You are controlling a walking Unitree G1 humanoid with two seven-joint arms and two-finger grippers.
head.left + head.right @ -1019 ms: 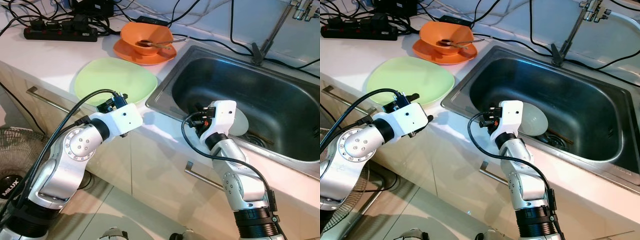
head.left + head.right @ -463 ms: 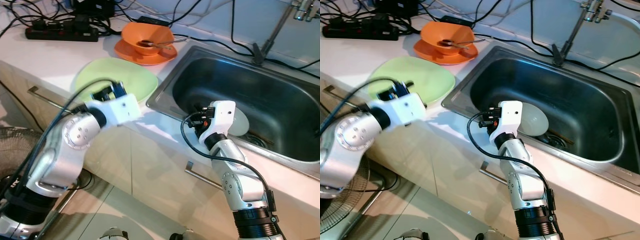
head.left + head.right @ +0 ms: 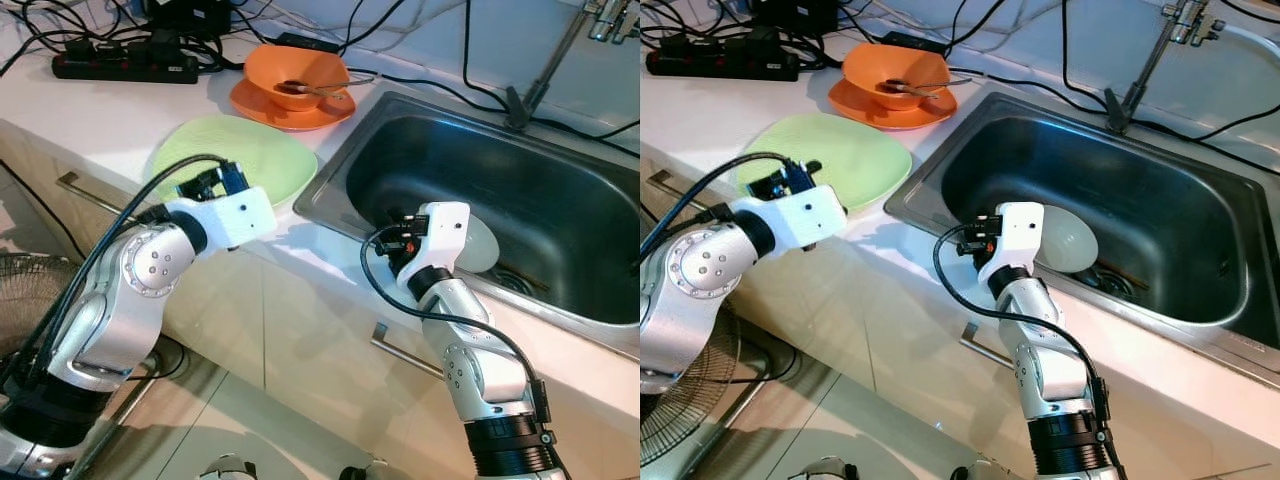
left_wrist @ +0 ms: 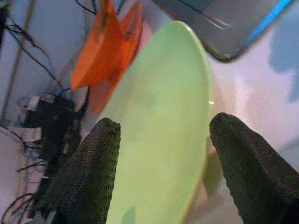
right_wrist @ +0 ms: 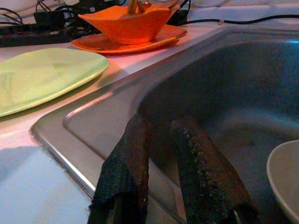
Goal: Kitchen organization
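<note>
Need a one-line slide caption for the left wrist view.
Left gripper, black fingers spread open, hovering over the pale green plate, with the orange bowl on the white counter beyond.

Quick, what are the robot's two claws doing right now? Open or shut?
Left claw: open, empty, fingers on either side of the flat pale green plate.
Right claw: nearly shut, empty, at the steel sink's near edge.

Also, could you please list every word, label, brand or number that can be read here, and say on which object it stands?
No text can be read in these pictures.
The power strip: any markings are too small to read.
The fan: no legible label.
The green plate and the orange bowl: plain, no print.
</note>
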